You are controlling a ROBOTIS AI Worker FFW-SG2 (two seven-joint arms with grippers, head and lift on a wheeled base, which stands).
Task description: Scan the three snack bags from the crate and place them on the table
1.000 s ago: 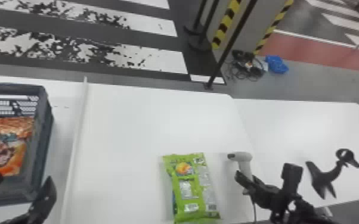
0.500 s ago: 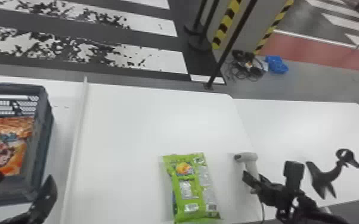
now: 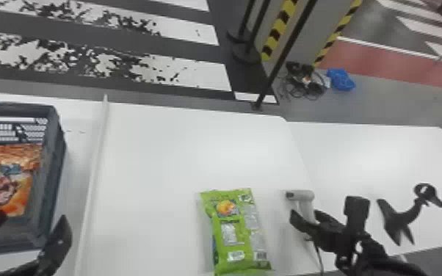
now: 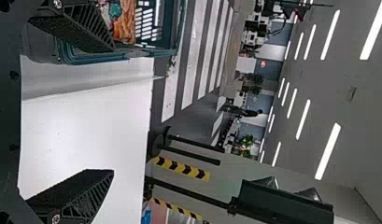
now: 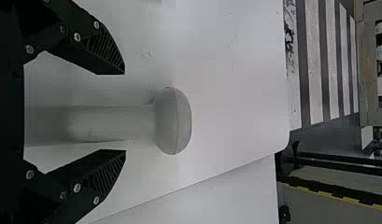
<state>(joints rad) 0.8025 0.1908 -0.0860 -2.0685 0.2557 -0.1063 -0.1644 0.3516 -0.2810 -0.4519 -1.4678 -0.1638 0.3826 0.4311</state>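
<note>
One green bag [image 3: 235, 227] near scanner [image 3: 303, 200]

We saw green snack bag [image 3: 231, 235] film that looked like glossy, creased plastic, and the orange snack bag [image 3: 14, 198] had a similar shine. The crate [image 3: 55, 146] looked like duller, hard plastic. On the scanner [image 3: 306, 196] we found smooth plastic with a soft, satin finish. The table [image 3: 180, 158] was smooth, with a faint sheen. We noted matt black on the left gripper [image 3: 33, 218] and right gripper [image 3: 305, 216], their fingers ridged, with shiny metal screws [image 5: 77, 37].
</note>
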